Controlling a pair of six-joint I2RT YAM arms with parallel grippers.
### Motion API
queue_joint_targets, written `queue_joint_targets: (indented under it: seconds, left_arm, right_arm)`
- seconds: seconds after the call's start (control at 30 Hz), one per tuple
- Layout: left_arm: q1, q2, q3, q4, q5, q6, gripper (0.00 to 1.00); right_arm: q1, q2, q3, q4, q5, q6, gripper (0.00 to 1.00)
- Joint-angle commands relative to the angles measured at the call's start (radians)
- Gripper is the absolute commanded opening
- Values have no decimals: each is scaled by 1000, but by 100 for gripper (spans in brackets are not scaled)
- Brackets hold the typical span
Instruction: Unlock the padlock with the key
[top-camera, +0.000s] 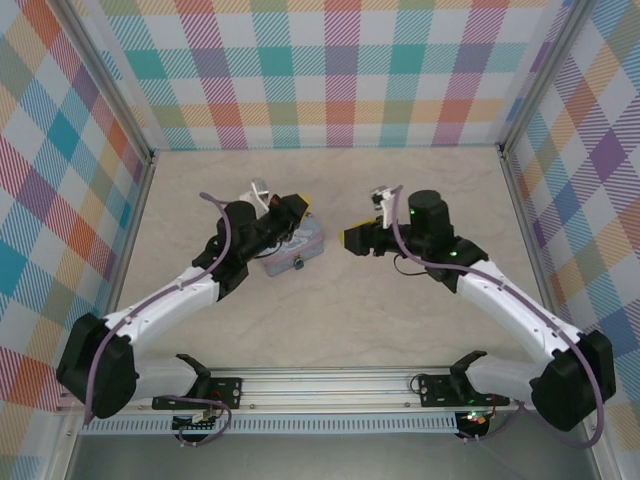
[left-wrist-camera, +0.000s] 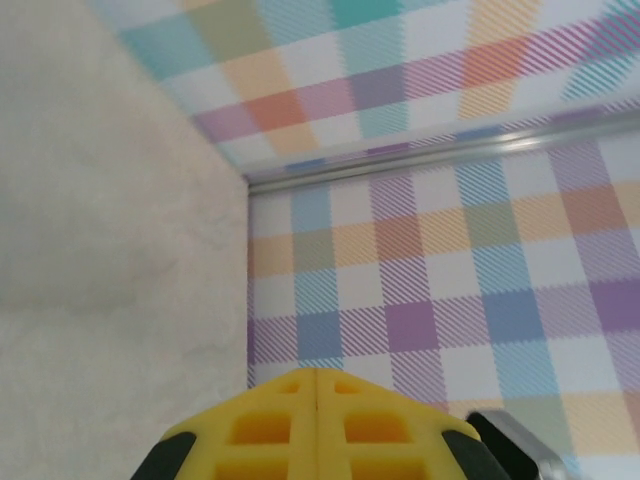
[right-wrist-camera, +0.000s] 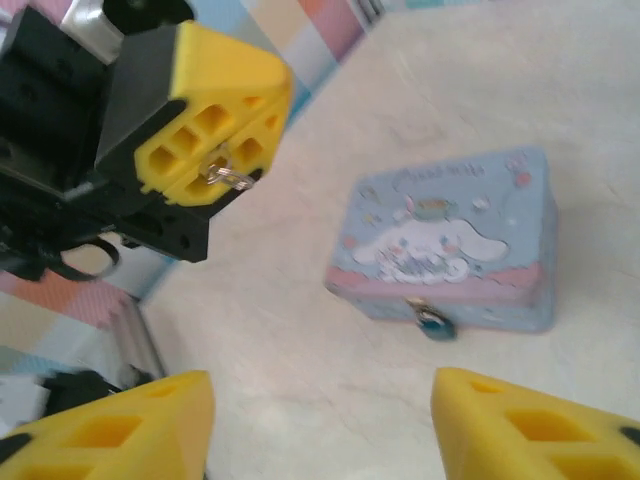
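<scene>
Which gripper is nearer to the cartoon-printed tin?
Left. The left gripper, shut on the key, sits over the far edge of the cartoon-printed tin; the right gripper, open, is off to its right, apart.

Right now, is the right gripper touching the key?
Apart. The right wrist view shows the right gripper open at the bottom, and the key pinched by the shut left gripper ahead, with bare table between.
</scene>
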Motion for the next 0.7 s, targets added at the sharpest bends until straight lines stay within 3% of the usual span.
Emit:
queue_joint_targets:
  seconds: [0.0, 0.13, 0.23, 0.67]
  left_arm:
    - [-15, -32, 21, 10, -9, 360, 0]
    - [-34, -34, 53, 62, 77, 504, 0]
    - [-53, -33, 88, 64, 124, 575, 0]
    - [-71, 6, 114, 181, 164, 502, 0]
  right_arm:
    - [-24, -24, -36, 249, -235, 116, 68]
    - [-26, 10, -44, 457, -317, 209, 77]
    - [-24, 46, -31, 569, -345, 264, 78]
    - [-22, 123, -70, 821, -338, 410, 66]
